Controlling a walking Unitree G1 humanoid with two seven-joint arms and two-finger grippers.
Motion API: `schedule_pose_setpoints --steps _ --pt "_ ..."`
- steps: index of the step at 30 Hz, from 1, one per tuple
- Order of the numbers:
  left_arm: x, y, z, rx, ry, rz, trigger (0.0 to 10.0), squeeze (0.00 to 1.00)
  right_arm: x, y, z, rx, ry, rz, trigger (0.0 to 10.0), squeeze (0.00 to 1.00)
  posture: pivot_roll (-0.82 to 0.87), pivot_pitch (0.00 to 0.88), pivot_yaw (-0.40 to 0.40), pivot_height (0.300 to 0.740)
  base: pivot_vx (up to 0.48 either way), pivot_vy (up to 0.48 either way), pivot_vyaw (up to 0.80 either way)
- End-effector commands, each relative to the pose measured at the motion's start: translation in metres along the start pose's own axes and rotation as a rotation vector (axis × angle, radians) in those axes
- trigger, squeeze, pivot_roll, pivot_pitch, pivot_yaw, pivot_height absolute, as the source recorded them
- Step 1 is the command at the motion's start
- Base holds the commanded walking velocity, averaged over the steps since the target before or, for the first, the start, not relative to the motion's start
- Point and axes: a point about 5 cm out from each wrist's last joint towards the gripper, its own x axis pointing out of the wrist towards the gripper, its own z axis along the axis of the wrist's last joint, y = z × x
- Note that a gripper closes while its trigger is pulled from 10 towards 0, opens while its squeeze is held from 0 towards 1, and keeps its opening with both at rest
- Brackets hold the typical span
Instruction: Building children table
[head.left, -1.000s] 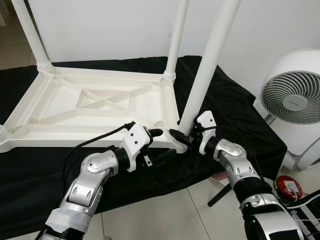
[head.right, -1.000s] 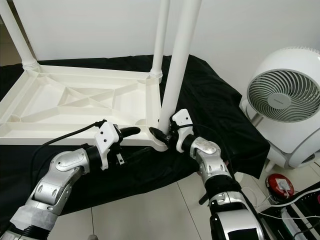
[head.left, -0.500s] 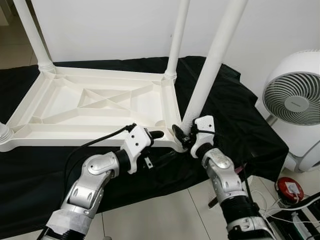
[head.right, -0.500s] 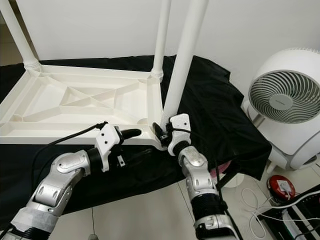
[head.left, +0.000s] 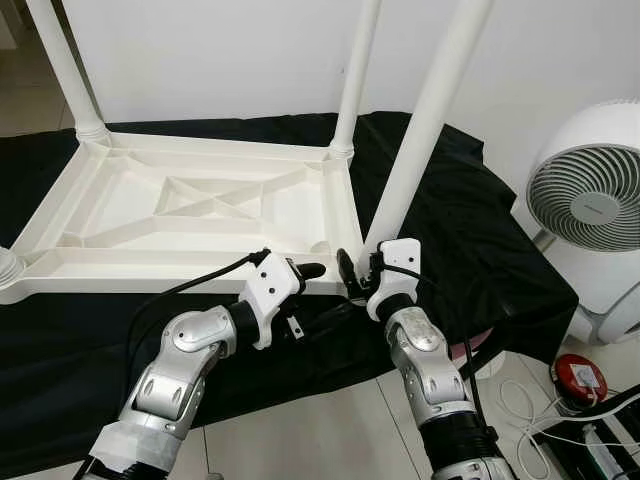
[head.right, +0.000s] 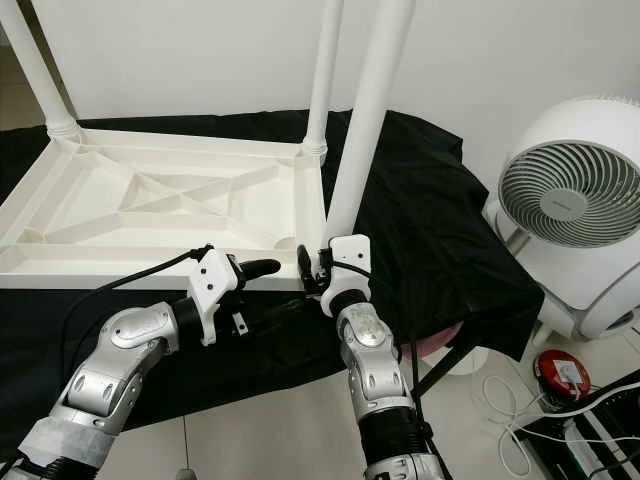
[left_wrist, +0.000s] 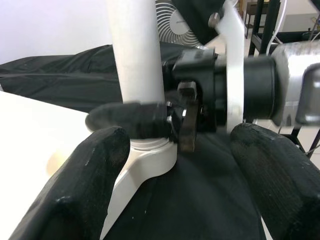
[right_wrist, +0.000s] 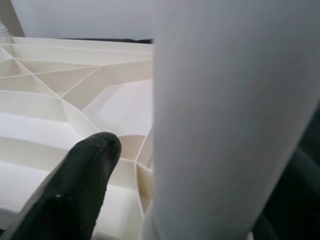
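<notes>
White plastic, the upturned table (head.left: 190, 210) was laid on a black cloth (head.left: 470, 230), its near-corner leg (head.left: 425, 110) clasped by the right gripper (head.left: 358, 272), the left gripper (head.left: 318, 290) held wide beside it.

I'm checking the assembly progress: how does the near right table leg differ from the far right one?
The near right leg has the right claw gripping around its base; the far right leg stands untouched. The near leg leans slightly and looks thicker, being closer; the far leg stands nearly straight. Both are white tubes rising from corners of the upturned tabletop.
</notes>
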Motion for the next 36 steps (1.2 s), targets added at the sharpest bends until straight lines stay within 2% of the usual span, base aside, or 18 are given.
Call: schedule_pose_setpoints --steps 1,2,3,6,8,9,11,12,13,16,20,27,34,35,36 --pt "0.0 0.002 -0.001 0.001 0.009 0.057 10.0 0.0 0.0 -0.005 0.001 -0.005 0.007 0.003 10.0 1.0 0.01 0.0 -0.099 0.74 0.0 0.0 0.0" --pt "0.0 0.002 0.0 0.001 0.008 0.058 10.0 0.0 0.0 -0.01 0.0 -0.005 0.021 0.019 10.0 1.0 0.01 0.0 -0.1 0.74 0.0 0.0 0.0" --pt "0.0 0.002 0.0 0.002 0.007 0.059 10.0 0.0 -0.001 -0.016 -0.001 -0.006 0.039 0.062 10.0 0.0 0.01 0.0 -0.099 0.74 0.0 0.0 0.0" --pt "0.0 0.003 0.0 0.002 0.006 0.061 10.0 0.0 -0.001 -0.021 -0.001 -0.005 0.051 0.092 10.0 0.0 0.01 0.0 -0.098 0.74 0.0 0.0 0.0" --pt "-0.001 0.004 0.0 0.003 0.006 0.064 10.0 0.0 -0.001 -0.03 0.0 -0.025 0.067 0.178 10.0 0.0 0.0 0.0 -0.091 0.74 0.0 0.0 0.0" --pt "-0.001 0.004 0.0 0.003 0.006 0.064 10.0 0.0 -0.001 -0.03 0.0 -0.025 0.067 0.178 10.0 0.0 0.0 0.0 -0.091 0.74 0.0 0.0 0.0" --pt "-0.001 0.005 0.001 0.005 0.006 0.068 10.0 0.0 0.001 -0.04 0.001 -0.092 0.076 0.297 10.0 0.0 0.0 0.0 -0.086 0.74 0.0 0.0 0.0" --pt "-0.001 0.005 0.001 0.005 0.006 0.068 10.0 0.0 0.001 -0.04 0.001 -0.092 0.076 0.297 10.0 0.0 0.0 0.0 -0.086 0.74 0.0 0.0 0.0" --pt "0.0 0.007 0.002 0.007 0.004 0.07 10.0 0.0 0.003 -0.047 0.001 -0.162 0.086 0.397 10.0 0.0 0.01 0.0 -0.086 0.74 0.0 0.0 0.0" --pt "0.0 0.008 0.002 0.01 0.003 0.07 10.0 0.0 0.007 -0.049 -0.001 -0.19 0.113 0.455 10.0 0.0 0.01 0.0 -0.083 0.74 0.0 0.0 0.0" --pt "0.001 0.01 0.004 0.017 0.001 0.072 10.0 0.0 0.017 -0.046 -0.002 -0.232 0.144 0.529 10.0 0.0 0.02 0.0 -0.081 0.74 0.0 0.0 0.0" --pt "0.001 0.012 0.006 0.025 -0.002 0.074 10.0 0.0 0.026 -0.033 -0.007 -0.2 0.184 0.641 10.0 0.0 0.03 0.0 -0.079 0.74 0.0 0.0 0.0" --pt "0.001 0.011 0.006 0.025 -0.004 0.074 10.0 0.0 0.027 -0.029 -0.009 -0.199 0.184 0.666 10.0 0.0 0.04 0.0 -0.081 0.74 0.0 0.0 0.0" --pt "0.0 0.011 0.006 0.025 -0.004 0.076 10.0 0.0 0.027 -0.028 -0.011 -0.19 0.185 0.681 3.8 0.0 0.04 0.0 -0.081 0.74 0.0 0.0 0.0" --pt "-0.001 0.01 0.006 0.022 -0.003 0.078 10.0 0.0 0.025 -0.029 -0.013 -0.182 0.186 0.691 0.0 0.0 0.04 0.0 -0.08 0.74 0.0 0.0 0.0"
